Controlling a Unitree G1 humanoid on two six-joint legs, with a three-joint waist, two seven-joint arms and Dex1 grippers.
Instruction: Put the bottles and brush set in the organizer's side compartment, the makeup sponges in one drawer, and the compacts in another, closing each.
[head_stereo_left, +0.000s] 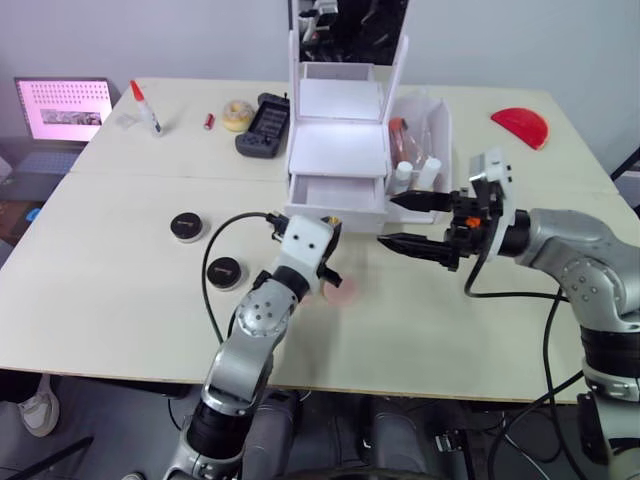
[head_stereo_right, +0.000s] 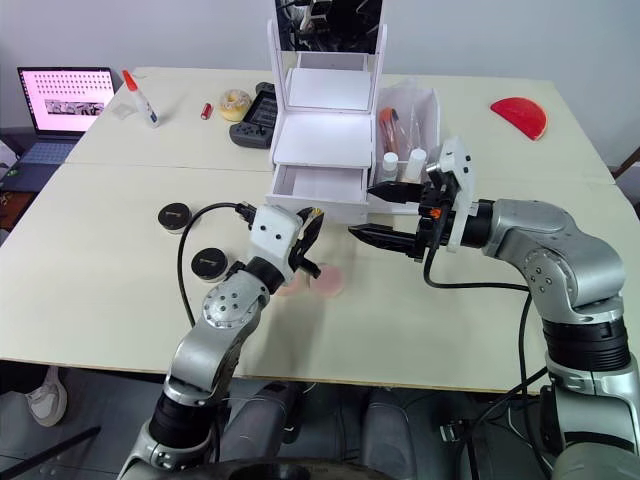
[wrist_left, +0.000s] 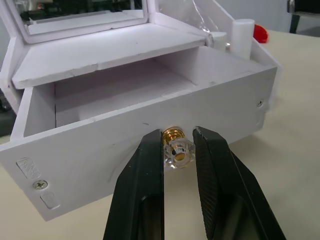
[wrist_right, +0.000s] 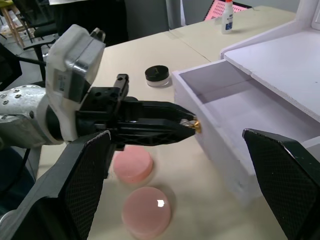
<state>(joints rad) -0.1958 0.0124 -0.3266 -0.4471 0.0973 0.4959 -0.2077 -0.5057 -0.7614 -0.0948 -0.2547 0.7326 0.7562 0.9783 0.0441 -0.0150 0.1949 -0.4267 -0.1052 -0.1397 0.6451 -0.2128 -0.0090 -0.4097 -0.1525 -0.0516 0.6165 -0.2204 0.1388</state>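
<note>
The left gripper's (wrist_left: 177, 150) jaws stood narrow around the gold knob (wrist_left: 176, 146) of the lower drawer (wrist_left: 150, 145), which was pulled out and empty, in the left wrist view. In the right wrist view, the right gripper's jaws gaped wide and empty, with two pink makeup sponges (wrist_right: 140, 187) on the tabletop (wrist_right: 210, 200) between them, just below the drawer front. From the head, the sponges (head_stereo_right: 312, 280) lay beside the left gripper, the compacts (head_stereo_left: 187, 226) further to the robot's left, and bottles (head_stereo_left: 418, 175) stood in the side compartment (head_stereo_left: 440, 125).
</note>
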